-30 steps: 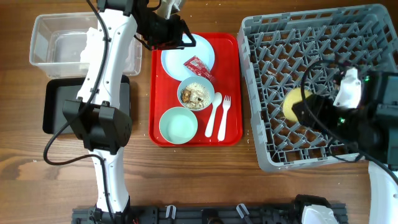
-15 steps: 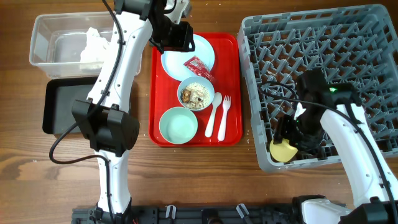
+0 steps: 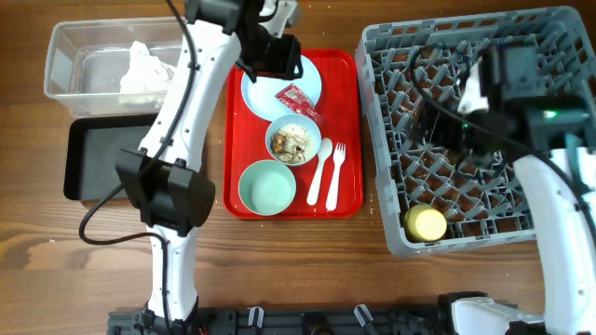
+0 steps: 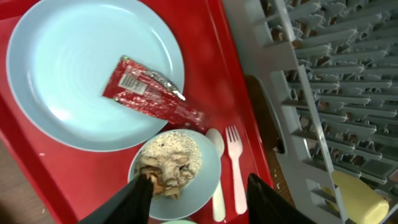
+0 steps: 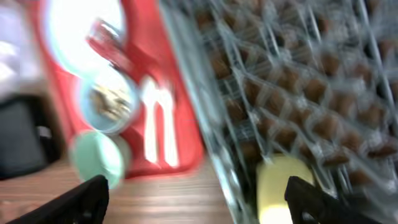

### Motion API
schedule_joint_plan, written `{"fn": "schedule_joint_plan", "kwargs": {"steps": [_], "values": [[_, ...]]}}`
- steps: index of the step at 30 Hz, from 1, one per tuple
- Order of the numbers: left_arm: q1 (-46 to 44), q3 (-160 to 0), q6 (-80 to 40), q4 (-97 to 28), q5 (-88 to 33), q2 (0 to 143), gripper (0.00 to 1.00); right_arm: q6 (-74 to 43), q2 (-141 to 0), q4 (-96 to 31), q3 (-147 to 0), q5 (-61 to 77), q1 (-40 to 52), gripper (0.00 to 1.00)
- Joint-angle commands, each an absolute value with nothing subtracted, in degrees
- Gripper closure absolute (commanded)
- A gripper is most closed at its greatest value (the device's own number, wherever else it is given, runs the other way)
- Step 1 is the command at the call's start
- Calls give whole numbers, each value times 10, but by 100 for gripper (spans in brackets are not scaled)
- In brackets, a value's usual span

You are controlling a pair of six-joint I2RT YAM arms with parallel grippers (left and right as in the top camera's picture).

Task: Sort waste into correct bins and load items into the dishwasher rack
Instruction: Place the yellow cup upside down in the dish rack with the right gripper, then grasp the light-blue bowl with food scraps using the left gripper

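The crumpled white napkin [image 3: 144, 67] lies in the clear tub [image 3: 58, 65], far left, with the black tray [image 3: 88, 167] just near of it. The red wrapper [image 3: 298, 100] rests partly on the pale blue plate [image 3: 263, 91]. Near of that stand the rice bowl [image 3: 294, 140] and the mint bowl [image 3: 267, 185], spoon [image 3: 319, 169] and fork [image 3: 335, 174] at their right. The yellow cup [image 3: 425, 223] lies in the near-left corner of the grey rack [image 3: 559, 42].
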State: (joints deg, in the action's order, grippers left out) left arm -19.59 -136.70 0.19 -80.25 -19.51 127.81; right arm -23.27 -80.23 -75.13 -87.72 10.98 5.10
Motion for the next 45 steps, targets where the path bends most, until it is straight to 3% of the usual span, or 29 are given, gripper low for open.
{"fn": "schedule_joint_plan", "kwargs": {"steps": [1,4,12,16,19,22,27,34,38,45], "values": [[-204,-1368,-17,-795,-175,1273,49,-212,-800,-709,-922,151,71,10],[-205,-1368,-20,-786,-170,1306,43,-227,-811,-667,-922,148,122,11],[-219,-1368,-73,-869,-175,1338,48,-241,-848,-658,-922,129,150,11],[-262,-1368,-190,-867,-162,1341,51,-240,-848,-667,-922,77,128,11],[-310,-1368,-283,-864,-46,1346,52,-229,-848,-672,-922,81,82,10],[-353,-1368,-368,-856,60,1358,58,-195,-848,-691,-922,104,44,7],[-372,-1368,-369,-831,61,1416,67,-192,-848,-712,-922,104,27,7],[-370,-1368,-380,-817,61,1488,73,-191,-848,-713,-922,104,27,5],[-371,-1368,-380,-811,61,1489,96,-181,-848,-713,-922,104,27,5],[-362,-1369,-378,-863,28,1427,96,-180,-848,-712,-922,104,28,5]]}}
